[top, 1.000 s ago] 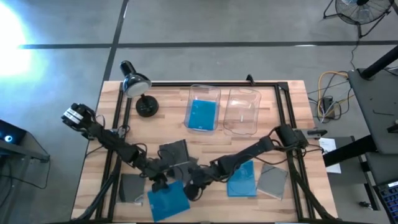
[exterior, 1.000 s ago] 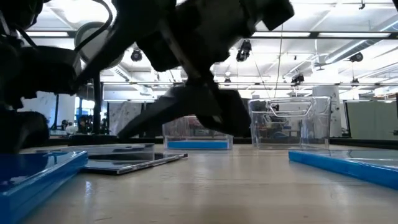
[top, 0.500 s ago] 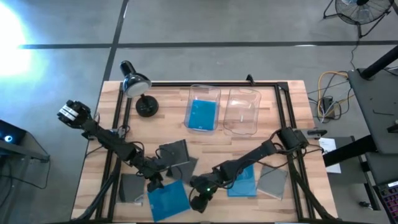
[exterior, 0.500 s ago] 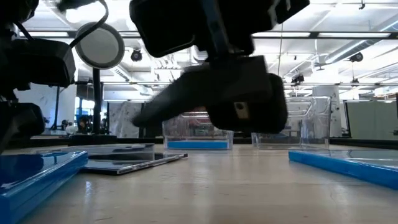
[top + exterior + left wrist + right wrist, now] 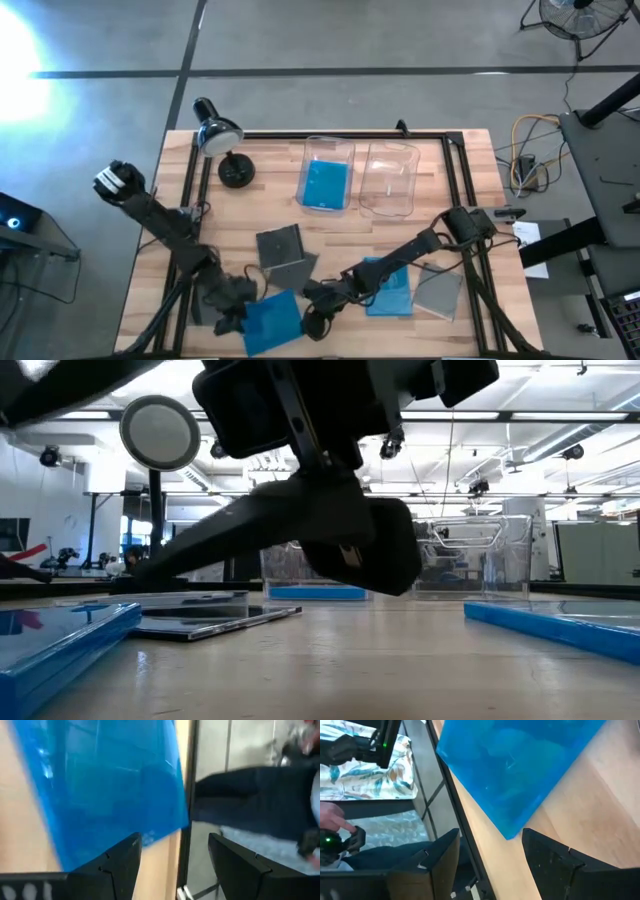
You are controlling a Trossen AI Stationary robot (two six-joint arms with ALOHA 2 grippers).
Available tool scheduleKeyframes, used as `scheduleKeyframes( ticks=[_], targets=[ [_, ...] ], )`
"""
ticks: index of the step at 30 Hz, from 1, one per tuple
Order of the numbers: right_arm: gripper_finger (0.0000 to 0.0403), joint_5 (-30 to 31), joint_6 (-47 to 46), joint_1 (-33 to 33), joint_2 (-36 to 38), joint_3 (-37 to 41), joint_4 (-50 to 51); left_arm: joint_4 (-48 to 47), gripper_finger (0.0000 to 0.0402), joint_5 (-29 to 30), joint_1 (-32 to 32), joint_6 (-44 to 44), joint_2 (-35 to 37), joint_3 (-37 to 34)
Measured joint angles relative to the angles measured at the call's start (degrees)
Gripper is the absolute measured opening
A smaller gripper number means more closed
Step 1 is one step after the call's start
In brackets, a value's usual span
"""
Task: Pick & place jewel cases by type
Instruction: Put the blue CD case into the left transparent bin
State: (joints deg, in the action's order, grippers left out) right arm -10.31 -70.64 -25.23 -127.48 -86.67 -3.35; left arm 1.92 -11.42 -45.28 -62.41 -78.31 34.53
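Overhead, the counter (image 5: 460,180) carried two clear bins at its far side: the left bin (image 5: 327,173) held one blue jewel case (image 5: 325,184), the right bin (image 5: 388,178) showed nothing inside. Dark grey jewel cases lay mid-counter (image 5: 281,247) and at the near right (image 5: 438,291); a second blue case (image 5: 392,288) lay just beside that one; a third blue case (image 5: 270,318) sat at the near edge. The left hand (image 5: 228,322) stood at that case's left side, the right hand (image 5: 312,322) at its right side, the two close together.

Low view: one arm's dark bulk (image 5: 330,530) hung over the counter; blue case edges showed at left (image 5: 60,645) and right (image 5: 560,625).

Left wrist view: fingers (image 5: 122,862) parted, holding nothing, the blue case's corner (image 5: 110,790) just ahead, the counter's edge beside it.

Right wrist view: fingers (image 5: 432,865) likewise spread and empty, the same case's corner (image 5: 515,765) ahead, near the counter's edge; a person's hand (image 5: 332,822) showed beyond.

Hazards, as judged:
- Both hands crowded one case, so a collision between them seemed possible.
- The case was thin and flat on the wood; fingers could skid over it instead of getting under.
- A push could slide it off the near edge.
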Motion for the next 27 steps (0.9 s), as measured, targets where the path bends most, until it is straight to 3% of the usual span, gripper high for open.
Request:
scheduleKeyframes(
  ticks=[7, 14, 23, 27],
  targets=[
    [0.021, 0.1, 0.9, 0.1, 0.0, 0.0, -0.1, -0.4, 0.0213, 0.8, -5.1, 0.2, -5.7, 0.1],
    [0.021, 5.9, -4.6, 0.6, -0.2, 0.0, 5.5, 1.2, 0.0213, -2.3, -5.1, -2.4, -9.6, 0.2],
    [0.021, 5.8, -5.4, 3.7, -0.8, 0.1, 3.5, 3.7, 0.0213, -1.4, -3.9, -1.3, -13.2, 0.2],
    [0.021, 2.2, -5.5, 4.1, -3.4, 0.1, -1.1, 4.8, 0.0213, -1.3, -2.7, -1.4, -15.3, 0.2]
  ],
)
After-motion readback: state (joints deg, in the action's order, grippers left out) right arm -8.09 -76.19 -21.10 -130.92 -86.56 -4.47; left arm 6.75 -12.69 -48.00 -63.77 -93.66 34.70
